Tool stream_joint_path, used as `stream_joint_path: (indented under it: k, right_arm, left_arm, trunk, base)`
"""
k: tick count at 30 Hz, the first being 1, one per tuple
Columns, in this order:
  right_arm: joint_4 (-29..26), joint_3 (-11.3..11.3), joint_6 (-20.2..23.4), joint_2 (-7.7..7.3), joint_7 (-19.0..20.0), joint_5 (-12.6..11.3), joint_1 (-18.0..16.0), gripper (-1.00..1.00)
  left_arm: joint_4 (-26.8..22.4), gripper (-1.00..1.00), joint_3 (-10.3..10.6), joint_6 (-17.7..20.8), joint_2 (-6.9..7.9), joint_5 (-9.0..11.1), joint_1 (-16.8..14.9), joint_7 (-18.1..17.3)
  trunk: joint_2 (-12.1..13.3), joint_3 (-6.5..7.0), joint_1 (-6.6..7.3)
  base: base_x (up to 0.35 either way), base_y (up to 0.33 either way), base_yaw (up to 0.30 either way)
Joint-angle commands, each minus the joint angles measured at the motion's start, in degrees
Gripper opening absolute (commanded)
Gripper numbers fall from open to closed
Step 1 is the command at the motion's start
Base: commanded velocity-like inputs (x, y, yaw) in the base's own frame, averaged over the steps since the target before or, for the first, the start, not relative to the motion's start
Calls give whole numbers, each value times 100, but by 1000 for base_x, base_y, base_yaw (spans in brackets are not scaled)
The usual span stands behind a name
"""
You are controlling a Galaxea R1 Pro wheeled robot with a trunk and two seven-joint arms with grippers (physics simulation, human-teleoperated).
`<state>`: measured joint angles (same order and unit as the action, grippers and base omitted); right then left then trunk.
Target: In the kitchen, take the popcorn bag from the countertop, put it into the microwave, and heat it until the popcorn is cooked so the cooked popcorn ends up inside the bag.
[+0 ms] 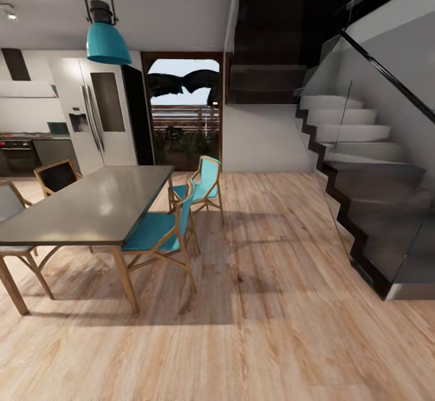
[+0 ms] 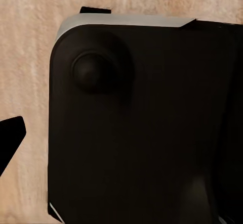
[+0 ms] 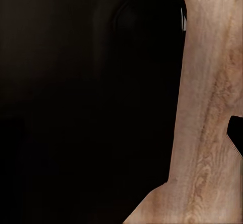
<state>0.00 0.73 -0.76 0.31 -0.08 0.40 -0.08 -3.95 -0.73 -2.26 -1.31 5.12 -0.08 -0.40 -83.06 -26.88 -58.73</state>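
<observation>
Far off at the left, in the head view, a small dark teal-green microwave (image 1: 58, 128) stands on the grey countertop (image 1: 42, 137) of the kitchen, beside a tall white fridge (image 1: 96, 114). The popcorn bag and the popcorn are not to be made out at this distance. In the left wrist view one black fingertip (image 2: 11, 138) pokes in over the wood floor beside my dark base (image 2: 147, 128). The right wrist view likewise has a single black fingertip (image 3: 236, 133) next to the dark base (image 3: 86, 102). Neither view reveals how the jaws stand.
A grey dining table (image 1: 90, 205) with wooden legs stands between me and the kitchen, with teal chairs (image 1: 160, 232) on its right side. A dark staircase (image 1: 362, 177) with a glass rail rises at the right. Wood floor (image 1: 272, 304) stretches ahead toward a glass door (image 1: 184, 117).
</observation>
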Motion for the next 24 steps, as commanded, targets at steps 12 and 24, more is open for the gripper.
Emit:
stream_joint_path:
  k: [12, 24]
  right_arm:
    - [0, 268, -156, 101, -9, 12, -1, 100]
    - [0, 313, -150, 60, -15, 87, -1, 100]
  left_arm:
    - [-35, 100, -6, -17, -1, 93, -1, 35]
    - [-36, 100, 31, -32, 24, 1177, -1, 49]
  trunk:
    - [-2, -4, 0]
    - [-2, -4, 0]
  base:
    - [0, 0, 285]
    - [0, 0, 289]
